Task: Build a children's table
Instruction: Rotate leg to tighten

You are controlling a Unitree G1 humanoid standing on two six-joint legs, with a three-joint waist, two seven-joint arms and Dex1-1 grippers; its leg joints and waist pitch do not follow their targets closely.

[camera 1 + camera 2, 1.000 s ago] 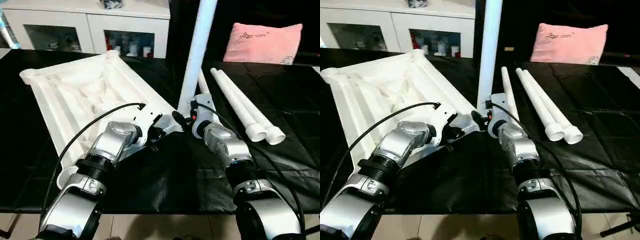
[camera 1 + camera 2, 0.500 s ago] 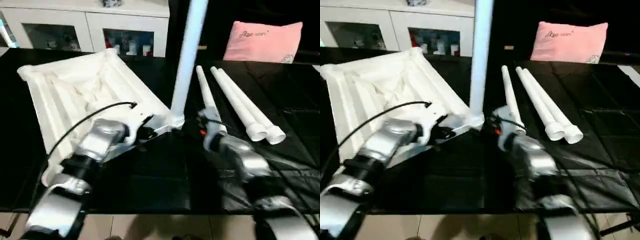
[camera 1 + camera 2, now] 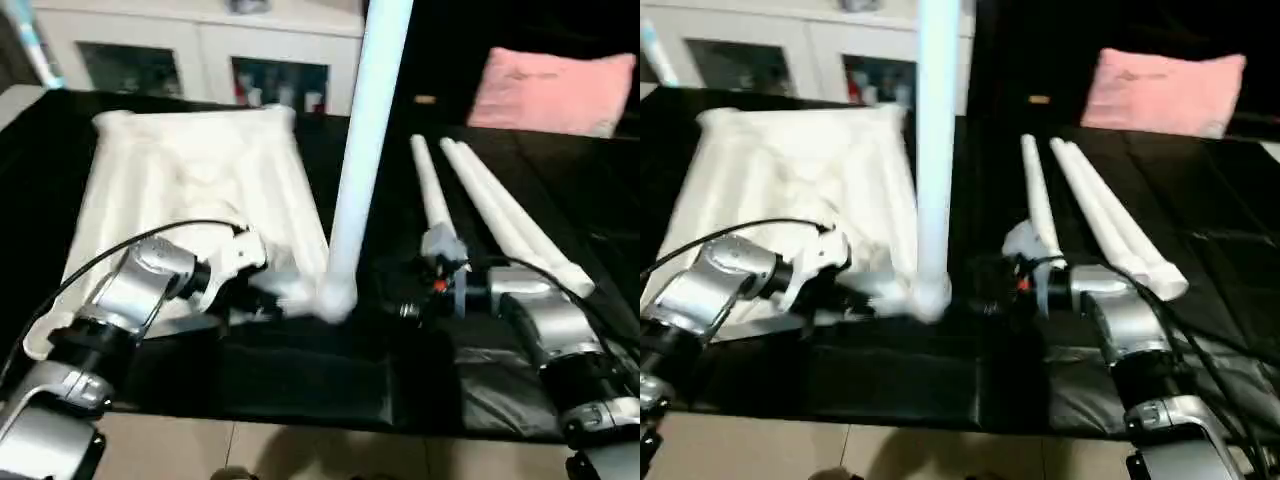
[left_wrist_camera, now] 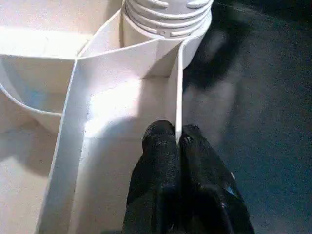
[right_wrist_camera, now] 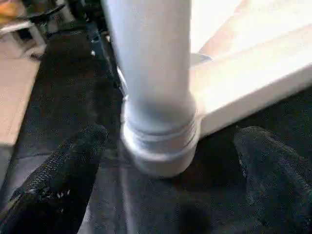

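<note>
The ribbed tabletop [image 3: 190, 190] lies upside down at ten o'clock on the bench [image 3: 300, 370], its stiff, thin, light rim pinched by the left end effector [image 4: 176, 141], while the right end effector [image 5: 170, 141] gapes wide just short of the standing leg [image 3: 362, 140], best gripped low.

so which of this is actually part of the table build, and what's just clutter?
Part of the build:
- tabletop, underside up
- upright leg standing in its corner socket
- three loose legs lying on the black surface
- left claw, shut on the tabletop's rim

Just lying about:
- pink pillow
- white cabinet
</note>
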